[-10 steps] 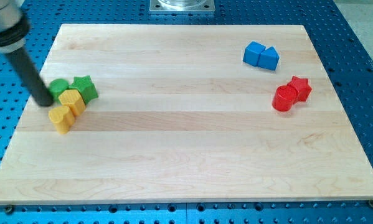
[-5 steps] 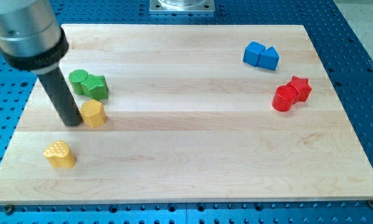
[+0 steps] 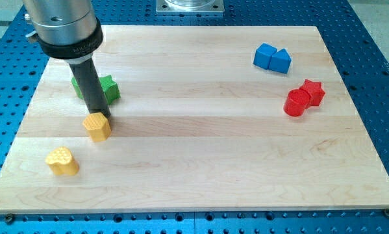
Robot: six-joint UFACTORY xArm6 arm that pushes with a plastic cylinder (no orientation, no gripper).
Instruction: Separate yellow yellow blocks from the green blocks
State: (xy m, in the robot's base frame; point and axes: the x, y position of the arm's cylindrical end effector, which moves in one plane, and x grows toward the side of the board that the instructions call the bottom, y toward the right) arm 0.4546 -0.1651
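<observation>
My tip (image 3: 100, 115) beside yellow block (image 3: 97, 126)

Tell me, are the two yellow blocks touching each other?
Apart. The camera view shows bare wood between the yellow block next to my tip and the other yellow block nearer the view's bottom left.

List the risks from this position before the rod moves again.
My tip sits between the green blocks and the nearer yellow block, close to both. A push toward the view's top would likely shove green instead of yellow. The rod hides part of the green pair. The other yellow heart-shaped block lies near the board's bottom-left edge and could slide off.
</observation>
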